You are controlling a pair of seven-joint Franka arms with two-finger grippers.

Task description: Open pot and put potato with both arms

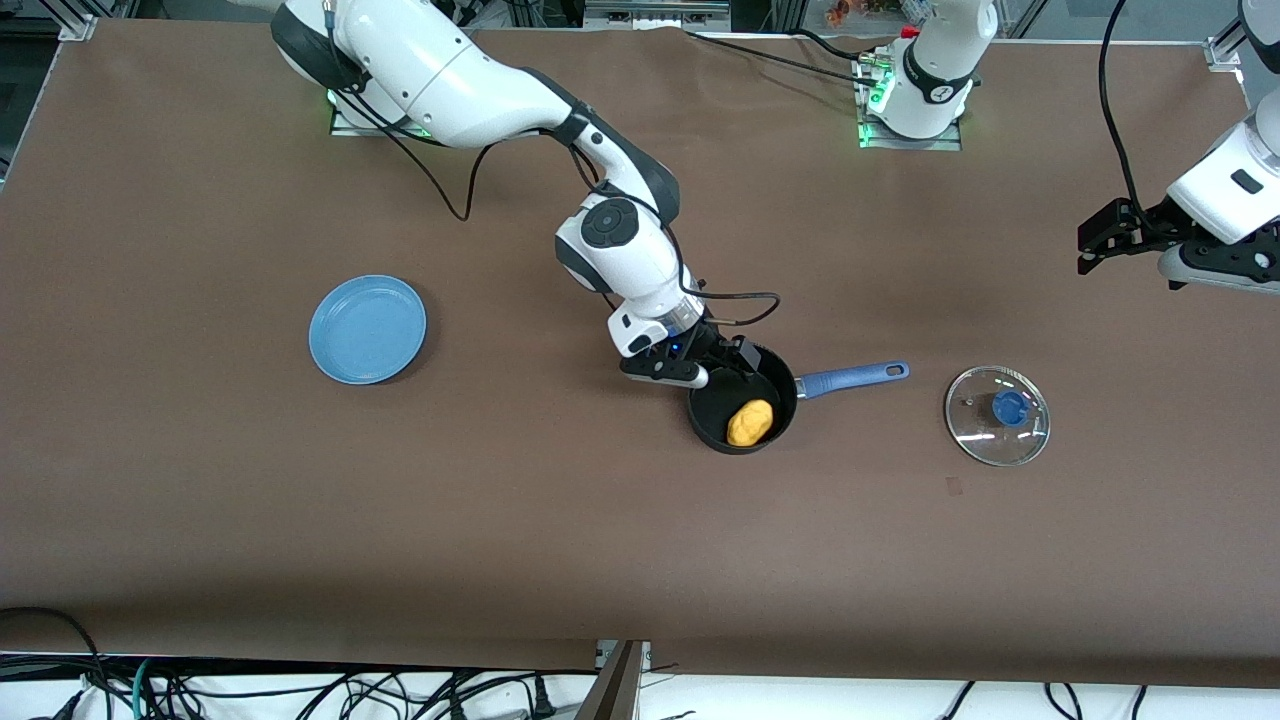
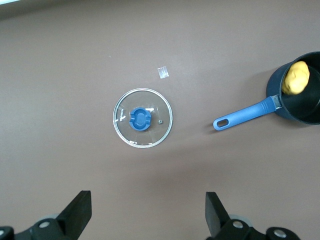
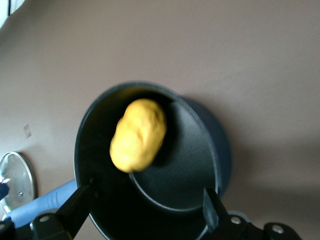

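The black pot (image 1: 712, 408) stands open mid-table, its blue handle (image 1: 852, 378) pointing toward the left arm's end. The yellow potato (image 1: 750, 422) is inside it. The glass lid (image 1: 975, 428) with its blue knob lies flat on the table beside the handle's tip. My right gripper (image 1: 725, 368) is open and empty just over the pot's rim; its wrist view shows the potato (image 3: 138, 135) in the pot (image 3: 195, 150) between its fingers (image 3: 145, 205). My left gripper (image 1: 1095, 240) is open and empty, raised over the left arm's end of the table. Its wrist view shows the lid (image 2: 160, 107), the pot (image 2: 300, 107) and the potato (image 2: 295, 78).
A flat light-blue plate (image 1: 367, 329) lies toward the right arm's end of the table. A small scrap of tape (image 1: 954, 486) sits on the brown cloth, nearer to the front camera than the lid.
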